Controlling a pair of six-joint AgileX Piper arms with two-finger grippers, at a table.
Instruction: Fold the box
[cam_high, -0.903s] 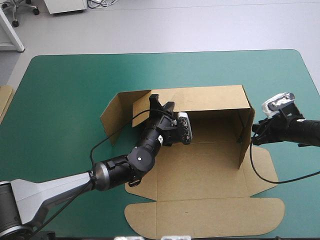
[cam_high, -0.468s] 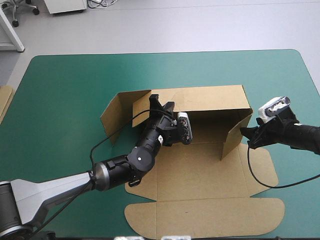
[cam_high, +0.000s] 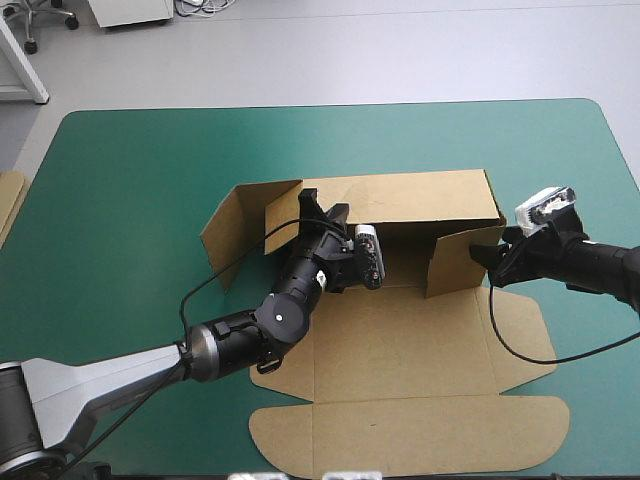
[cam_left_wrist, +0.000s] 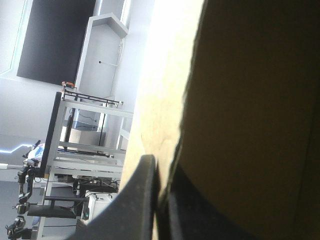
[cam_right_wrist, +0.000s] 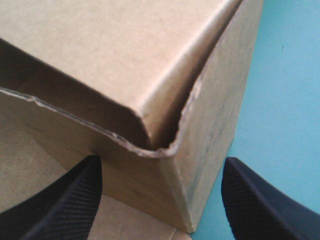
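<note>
Box (cam_high: 400, 340): lay in the middle of the desk (cam_high: 130, 200) on the teal-green cover, long axis running left to right, back wall raised. Left tool (cam_high: 323, 210): clamped nearly closed on that wall's left part, board between the fingers. Right tool (cam_high: 487, 262): stood wide at the box's right end, straddling the corner where the end flap (cam_high: 455, 262) angled inward. Probably called next for a leftward push along that axis.
</note>
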